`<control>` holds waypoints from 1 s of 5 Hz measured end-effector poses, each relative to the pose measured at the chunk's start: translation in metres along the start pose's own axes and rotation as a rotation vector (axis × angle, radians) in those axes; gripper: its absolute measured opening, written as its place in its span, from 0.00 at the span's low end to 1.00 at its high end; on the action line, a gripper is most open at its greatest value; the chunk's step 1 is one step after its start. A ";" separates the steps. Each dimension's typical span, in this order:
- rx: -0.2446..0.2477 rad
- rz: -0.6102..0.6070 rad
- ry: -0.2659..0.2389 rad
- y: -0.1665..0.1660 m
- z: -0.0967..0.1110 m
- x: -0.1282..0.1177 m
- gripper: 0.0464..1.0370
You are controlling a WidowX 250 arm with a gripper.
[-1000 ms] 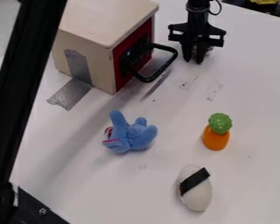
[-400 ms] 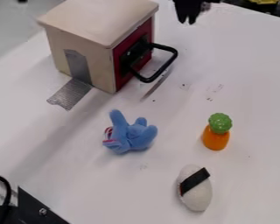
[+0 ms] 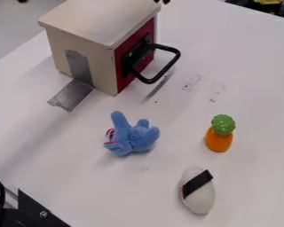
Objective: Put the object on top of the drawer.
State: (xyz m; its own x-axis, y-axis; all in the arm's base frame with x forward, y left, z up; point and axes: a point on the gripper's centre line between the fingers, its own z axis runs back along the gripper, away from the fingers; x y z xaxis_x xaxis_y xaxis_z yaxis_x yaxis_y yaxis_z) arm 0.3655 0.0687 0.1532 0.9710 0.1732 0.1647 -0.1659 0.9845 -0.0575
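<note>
"Since I'm driving from the camera view, where's my gripper [image 3: 161, 1]?"

"Far edge, just right of the drawer unit's pale top [image 3: 106, 17]. Apart, together or clamped on something?"

"I can't tell from here. Nor can I say whether it carries anything."

"And the object?"

"The order doesn't name it, so I can't say which. Three toys lie on the table [image 3: 257, 88]: the blue plush [image 3: 132, 137] left of the middle, the orange toy with a green top [image 3: 219, 134] to the right, the white toy with a black band [image 3: 199, 190] at the near side. None is on the pale top."

"What worries you?"

"Crossing too low. I'd clip the rim of the top, or snag the black handle [image 3: 162, 73] that juts right from the red front [image 3: 135, 55], and shove the unit. The silver tape [image 3: 72, 94] at its left side might not hold it. Letting go close to a rim could tip a soft or rounded thing off."

"Where have you room?"

"Between handle and toys there's a broad stretch of table, and more to the far right. Left is tighter: the unit stands near the table's far left edge, and black hardware [image 3: 37, 213] sits in the near left corner. I'd stay high and set down mid-top."
</note>
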 end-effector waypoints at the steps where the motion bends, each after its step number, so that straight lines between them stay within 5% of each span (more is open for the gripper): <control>1: 0.008 0.041 0.032 0.019 -0.007 -0.011 0.07; 4: 0.051 0.133 0.128 0.068 -0.040 -0.025 0.10; 5: 0.035 0.143 0.125 0.069 -0.040 -0.026 0.33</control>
State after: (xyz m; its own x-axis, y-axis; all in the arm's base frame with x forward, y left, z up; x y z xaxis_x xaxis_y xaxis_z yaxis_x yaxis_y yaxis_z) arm 0.3352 0.1309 0.1056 0.9505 0.3088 0.0338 -0.3076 0.9508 -0.0367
